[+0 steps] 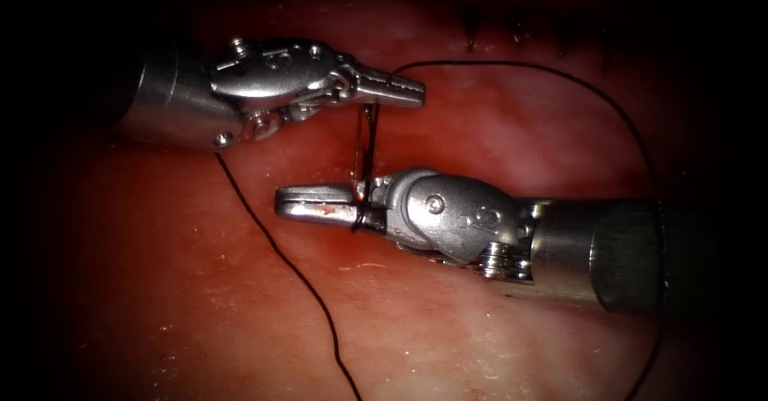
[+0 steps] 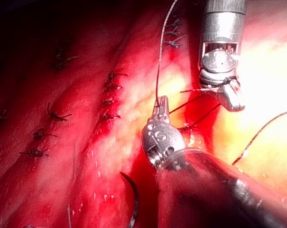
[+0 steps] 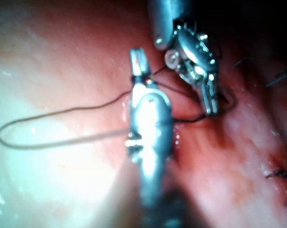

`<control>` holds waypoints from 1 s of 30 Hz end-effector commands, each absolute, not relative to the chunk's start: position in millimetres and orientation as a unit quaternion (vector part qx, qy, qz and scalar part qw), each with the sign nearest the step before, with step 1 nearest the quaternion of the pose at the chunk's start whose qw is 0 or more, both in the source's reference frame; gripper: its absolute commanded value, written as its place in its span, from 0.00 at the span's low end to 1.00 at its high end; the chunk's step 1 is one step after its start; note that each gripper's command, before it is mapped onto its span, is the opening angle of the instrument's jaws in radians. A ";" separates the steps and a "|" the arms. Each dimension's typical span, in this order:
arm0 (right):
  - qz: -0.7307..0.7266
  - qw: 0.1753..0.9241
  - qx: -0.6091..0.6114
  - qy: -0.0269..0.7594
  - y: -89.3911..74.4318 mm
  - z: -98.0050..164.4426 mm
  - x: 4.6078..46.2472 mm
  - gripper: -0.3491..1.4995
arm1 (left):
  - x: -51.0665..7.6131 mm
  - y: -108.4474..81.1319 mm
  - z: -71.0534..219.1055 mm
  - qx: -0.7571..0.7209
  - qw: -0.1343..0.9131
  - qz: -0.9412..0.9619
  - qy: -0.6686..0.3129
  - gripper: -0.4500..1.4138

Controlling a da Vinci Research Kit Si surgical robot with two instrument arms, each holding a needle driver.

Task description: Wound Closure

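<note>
The left tool [image 1: 410, 92] has its jaws pressed together on the thread [image 1: 560, 77], and two strands drop from them to the right tool [image 1: 292, 202]. Its jaws look closed on nothing, with the thread wound once around them near the hinge. The needle [image 2: 135, 202] lies loose on the tissue [image 1: 200, 305], held by neither tool and, as far as I can see, not in it. To my eye this is a knot being thrown beside the finished stitches [image 2: 110, 88], and the next move calls for keeping that wrap on the jaws and the strands apart.
</note>
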State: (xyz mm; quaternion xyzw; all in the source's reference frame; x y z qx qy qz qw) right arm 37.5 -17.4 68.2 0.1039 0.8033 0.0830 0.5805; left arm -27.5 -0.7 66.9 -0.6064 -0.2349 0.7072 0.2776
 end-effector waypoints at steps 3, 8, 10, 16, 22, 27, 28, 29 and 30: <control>0.101 0.572 0.094 0.809 -17.6 68.5 37.7 0.00 | -26.9 -1.7 67.6 -0.619 0.284 0.698 -0.221 0.00; 0.140 0.576 0.071 0.802 -16.7 68.3 37.2 0.10 | -23.9 -2.5 66.8 -0.631 0.309 0.684 -0.197 0.00; 0.172 0.582 0.066 0.792 -16.4 68.5 36.9 0.39 | -22.4 -2.8 66.0 -0.638 0.323 0.674 -0.186 0.00; 0.229 0.586 0.064 0.774 -15.8 68.8 36.0 0.54 | -21.0 -4.0 65.1 -0.647 0.340 0.660 -0.173 0.00; 0.288 0.590 0.066 0.751 -15.1 69.2 35.4 0.75 | -21.5 -6.2 64.9 -0.658 0.339 0.656 -0.150 0.00; 0.305 0.588 0.073 0.745 -15.3 69.2 34.9 0.52 | -21.9 -7.7 65.8 -0.677 0.337 0.641 -0.131 0.00; 0.315 0.588 0.073 0.741 -15.4 69.2 34.8 0.49 | -21.8 -7.8 65.9 -0.680 0.333 0.641 -0.125 0.00; 0.325 0.586 0.074 0.738 -15.4 69.3 34.7 0.46 | -21.8 -8.1 66.0 -0.682 0.331 0.641 -0.122 0.00; 0.337 0.589 0.074 0.731 -15.4 69.6 34.6 0.44 | -21.8 -8.3 66.1 -0.685 0.329 0.639 -0.117 0.00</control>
